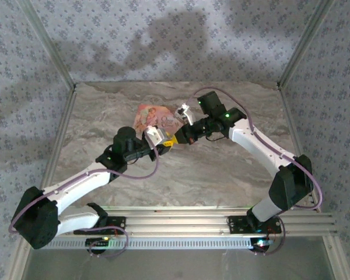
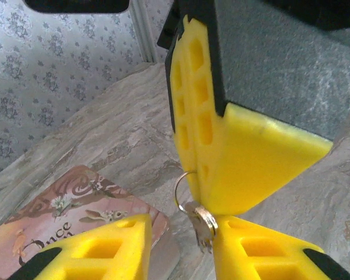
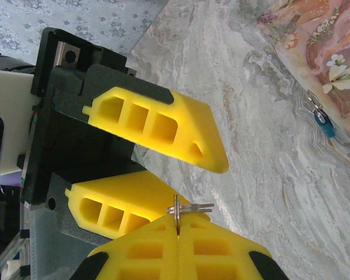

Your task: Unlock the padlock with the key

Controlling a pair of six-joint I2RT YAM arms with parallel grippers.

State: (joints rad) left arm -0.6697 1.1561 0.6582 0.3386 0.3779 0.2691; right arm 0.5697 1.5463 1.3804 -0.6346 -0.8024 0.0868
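The right gripper (image 3: 178, 228) is pressed together on the ring of the key (image 3: 193, 207), and the left gripper (image 2: 184, 233) stands spread with a finger on either side of it. The likely slip is that the left closes on the loose ring instead of the key's head, or that the right lets go early and the key drops to the counter (image 3: 233, 87). The padlock (image 3: 324, 123) lies unheld on the counter just beside the pink floral box (image 3: 321, 46), so a push could make it skid. The box reads "Once Upon a Time".
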